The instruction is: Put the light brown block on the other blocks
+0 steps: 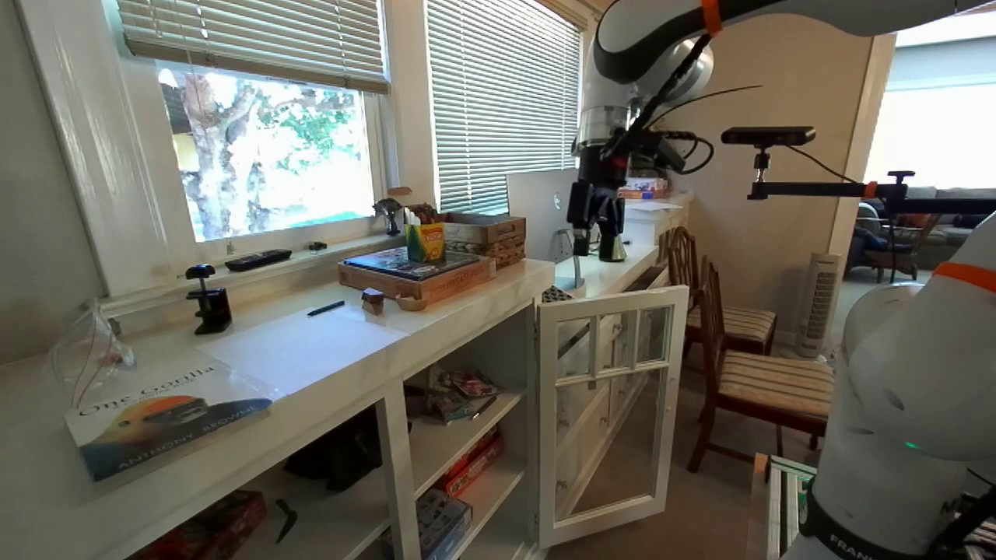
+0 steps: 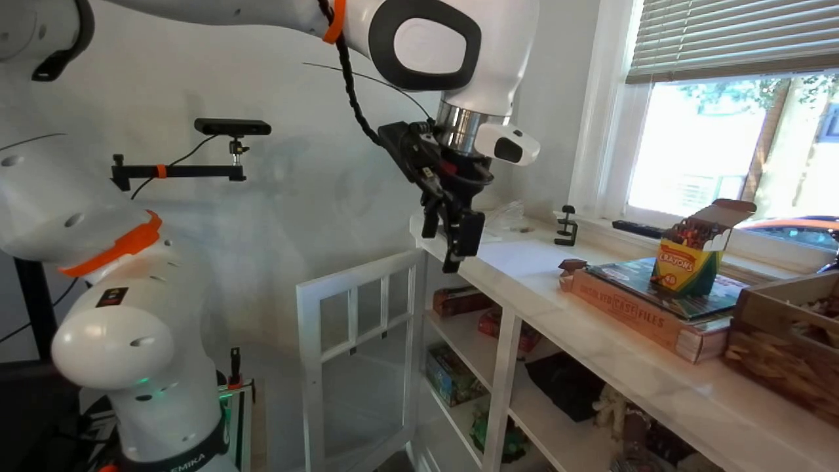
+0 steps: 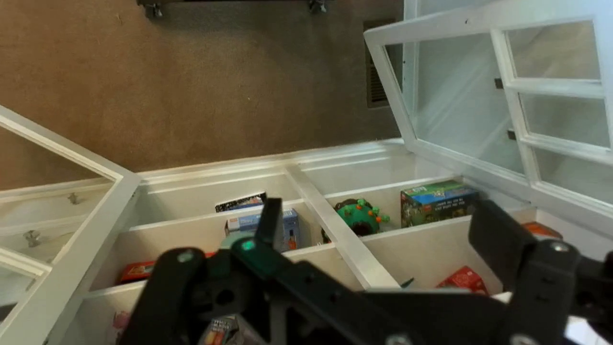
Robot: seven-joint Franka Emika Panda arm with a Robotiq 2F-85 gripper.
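Can see the gripper (image 3: pixel 376 211) along the bottom of the wrist view, standing wide, with jaws well apart. Can look through the gap onto white shelves (image 3: pixel 414 256), finding a green toy (image 3: pixel 352 215) near the middle of the frame and a green-and-blue box (image 3: pixel 438 199) to its right. Find the gripper in both exterior views too, hanging in midair and pointing downward.

In an exterior view, left of the middle of the frame, make out a small dark-brown piece (image 1: pixel 373 302) on the white counter (image 1: pixel 513 278), near a pen (image 1: pixel 325 308) and a sheet of white paper (image 1: pixel 303 346). Just to the right, notice a small tan piece (image 1: pixel 410 303) at the near corner of a flat orange-brown box (image 1: pixel 459 281). Cannot settle, with both so small in the frame, which to match with the light brown block; place the pair well apart from the gripper.

On the flat box, see a dark flat case (image 1: pixel 389 263) and, upright on top, a yellow-and-green crayon box (image 2: pixel 685 265) with a raised flap, packed with crayons (image 2: pixel 695 235). Spot a wooden crate (image 2: pixel 780 367) at the lower right of the frame in an exterior view, close by the flat box. At the left of the frame in an exterior view, see a black clamp (image 1: pixel 212 307) standing at the back of the counter, and at the lower left a picture book (image 1: pixel 156 428) lying flat. Below the counter, note a white glass-paned door (image 1: pixel 548 435) swung out.
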